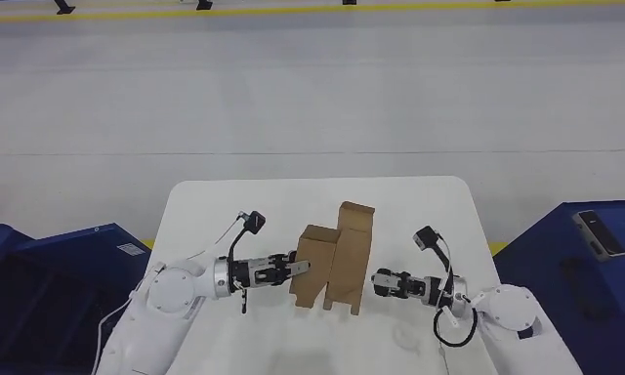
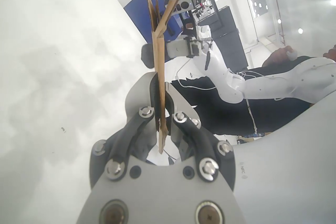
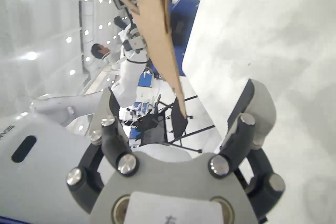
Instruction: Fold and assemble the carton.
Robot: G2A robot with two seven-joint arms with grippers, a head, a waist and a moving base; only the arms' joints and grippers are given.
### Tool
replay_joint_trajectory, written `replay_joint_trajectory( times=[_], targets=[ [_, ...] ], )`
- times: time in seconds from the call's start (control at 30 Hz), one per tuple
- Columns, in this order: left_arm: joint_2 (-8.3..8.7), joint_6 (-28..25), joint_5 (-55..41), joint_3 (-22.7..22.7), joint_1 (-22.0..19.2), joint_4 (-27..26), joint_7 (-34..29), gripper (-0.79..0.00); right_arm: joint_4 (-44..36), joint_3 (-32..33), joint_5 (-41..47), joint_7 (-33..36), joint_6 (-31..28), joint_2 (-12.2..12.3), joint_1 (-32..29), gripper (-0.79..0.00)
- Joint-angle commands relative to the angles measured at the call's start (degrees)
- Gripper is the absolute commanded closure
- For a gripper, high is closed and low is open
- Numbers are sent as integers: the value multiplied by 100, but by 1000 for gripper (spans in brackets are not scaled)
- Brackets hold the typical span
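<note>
A brown cardboard carton [image 1: 334, 260], partly folded, is held flat near the middle of the white table [image 1: 195, 219]. My left gripper [image 1: 303, 269] is at the carton's left side, shut on a cardboard panel [image 2: 159, 70] that runs edge-on between its fingers [image 2: 155, 93]. My right gripper [image 1: 376, 280] is close to the carton's right side and stands open. In the right wrist view the carton's edge [image 3: 160, 33] reaches toward the gap between the right gripper's spread fingers [image 3: 244, 104], and I cannot tell if it touches them.
Blue bins [image 1: 576, 248] stand beside the table on the right and on the left [image 1: 59, 268]. A faint ring mark [image 1: 405, 336] lies on the table near the right arm. Bare table stretches behind the carton.
</note>
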Motion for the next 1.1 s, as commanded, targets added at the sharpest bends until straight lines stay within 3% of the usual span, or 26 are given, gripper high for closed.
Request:
replay_joint_trajectory(
  times=[0.0,0.03,0.17,0.37,0.47,0.6,0.63,0.67,1.07],
  targets=[
    [8,9,-22,14,-12,4,-8,0,23,-29,306,117,29,3,30,-508],
    [12,9,-40,29,-12,3,-23,0,34,-55,437,150,85,3,43,-354],
    [33,-36,-98,68,15,-39,-77,0,25,-151,425,-37,44,3,85,-191],
    [66,-79,-293,104,60,-69,-164,0,62,-399,297,-331,-44,-10,150,-105],
    [81,-95,-375,123,60,-64,-204,0,39,-508,339,-392,-67,-15,195,0],
    [97,-87,-533,168,35,-23,-300,0,23,-554,344,-418,-123,-5,234,0],
    [101,-83,-567,164,29,5,-291,-249,21,-550,356,-422,-128,-1,245,0],
    [103,-55,-663,167,34,37,-276,-785,26,-545,392,-414,-115,4,254,0],
    [283,-23,-1249,-639,199,525,-250,-785,138,-271,739,-353,167,64,447,0]
  ],
)
